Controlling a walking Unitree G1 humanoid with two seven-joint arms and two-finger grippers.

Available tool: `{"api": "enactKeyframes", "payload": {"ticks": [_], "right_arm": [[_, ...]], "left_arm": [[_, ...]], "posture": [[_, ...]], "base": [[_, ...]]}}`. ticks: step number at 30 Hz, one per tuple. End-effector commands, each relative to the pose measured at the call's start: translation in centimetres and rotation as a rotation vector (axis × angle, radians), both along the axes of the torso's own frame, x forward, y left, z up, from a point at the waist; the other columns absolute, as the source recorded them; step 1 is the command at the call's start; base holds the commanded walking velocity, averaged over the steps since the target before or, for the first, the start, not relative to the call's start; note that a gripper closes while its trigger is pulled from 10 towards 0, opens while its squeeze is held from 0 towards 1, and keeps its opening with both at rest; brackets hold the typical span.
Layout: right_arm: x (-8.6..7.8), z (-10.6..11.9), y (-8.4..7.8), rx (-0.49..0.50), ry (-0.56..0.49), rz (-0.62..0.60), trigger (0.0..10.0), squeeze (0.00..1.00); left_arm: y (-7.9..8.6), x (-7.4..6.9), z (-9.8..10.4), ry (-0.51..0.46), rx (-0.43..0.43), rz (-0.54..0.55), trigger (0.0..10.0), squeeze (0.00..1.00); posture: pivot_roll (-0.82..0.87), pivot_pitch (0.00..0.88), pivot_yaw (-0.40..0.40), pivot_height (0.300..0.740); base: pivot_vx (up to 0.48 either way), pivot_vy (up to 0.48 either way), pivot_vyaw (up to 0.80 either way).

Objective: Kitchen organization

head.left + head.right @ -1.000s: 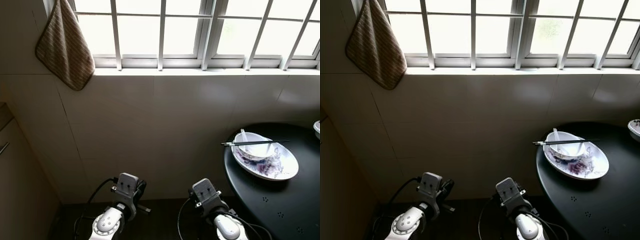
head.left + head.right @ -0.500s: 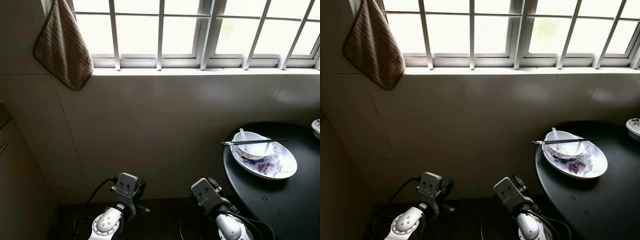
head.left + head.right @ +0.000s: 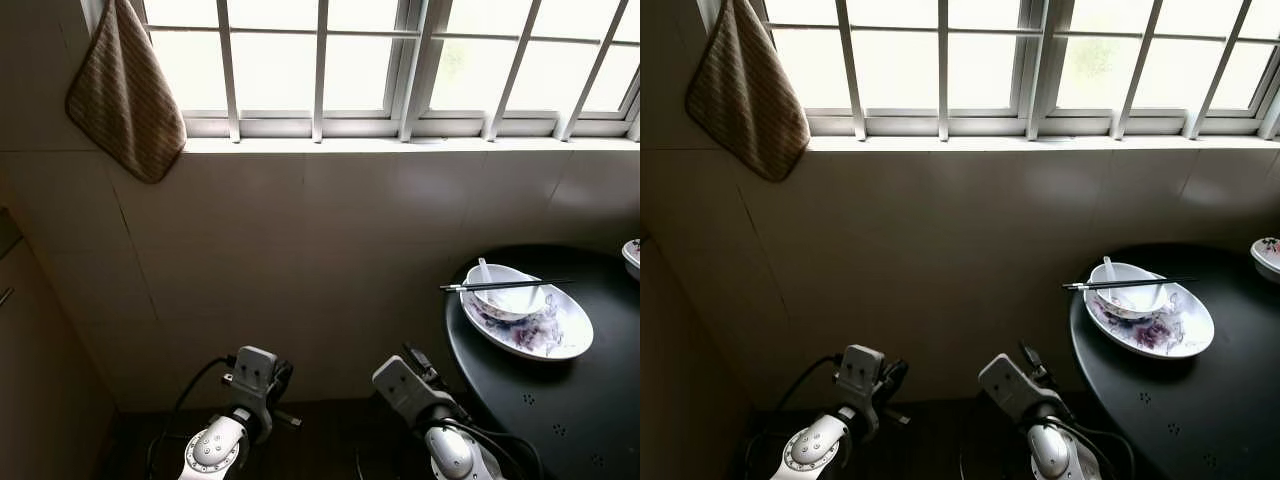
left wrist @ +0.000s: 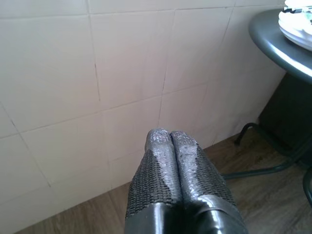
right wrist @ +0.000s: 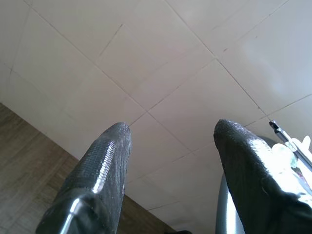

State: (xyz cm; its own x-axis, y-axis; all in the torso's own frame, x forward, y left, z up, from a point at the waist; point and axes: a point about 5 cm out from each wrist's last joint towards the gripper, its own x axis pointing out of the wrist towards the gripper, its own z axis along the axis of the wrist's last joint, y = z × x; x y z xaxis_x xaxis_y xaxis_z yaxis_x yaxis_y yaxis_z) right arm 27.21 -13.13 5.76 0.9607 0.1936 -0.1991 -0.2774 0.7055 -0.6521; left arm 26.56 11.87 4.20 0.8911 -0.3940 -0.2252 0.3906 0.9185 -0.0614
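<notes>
Left eye view: tiled wall (image 3: 330,250) ahead, barred window (image 3: 400,60) across the top, striped brown cloth (image 3: 125,90) hanging at about ten o'clock. Round black worktop (image 3: 570,400) at roughly three to four o'clock, close against the wall. On it, near its far edge, a flowered white plate (image 3: 540,330) carrying a white bowl (image 3: 508,295); white spoon (image 3: 487,275) standing in the bowl, black chopsticks (image 3: 505,285) laid flat across the rim. Part of another small dish (image 3: 632,255) at the worktop's right edge, well apart from the plate.

Both arms low at about six o'clock, short of the worktop. Left wrist view: left claw (image 4: 170,139) pressed fully closed, the two textured fingertips (image 4: 158,146) touching, nothing between them, aimed at the wall's base and the wooden floor (image 4: 253,190), with the worktop's edge and metal legs off to one side. Right wrist view: right claw (image 5: 170,131) spread wide, empty, fingertips (image 5: 114,141) well apart, pointed nearly level at the wall tiles; chopstick ends and the worktop's rim just visible behind one finger.
</notes>
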Motion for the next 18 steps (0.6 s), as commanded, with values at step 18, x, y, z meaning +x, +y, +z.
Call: {"api": "enactKeyframes", "payload": {"ticks": [18], "right_arm": [[0.12, -0.41, -0.28, 0.021, 0.035, -0.01, 10.0, 0.0]], "left_arm": [[-0.27, 0.02, 0.06, -0.004, -0.007, -0.011, 10.0, 0.0]], "posture": [[-0.01, 0.0, -0.046, 0.74]], "base": [[0.293, 0.0, 0.0]]}}
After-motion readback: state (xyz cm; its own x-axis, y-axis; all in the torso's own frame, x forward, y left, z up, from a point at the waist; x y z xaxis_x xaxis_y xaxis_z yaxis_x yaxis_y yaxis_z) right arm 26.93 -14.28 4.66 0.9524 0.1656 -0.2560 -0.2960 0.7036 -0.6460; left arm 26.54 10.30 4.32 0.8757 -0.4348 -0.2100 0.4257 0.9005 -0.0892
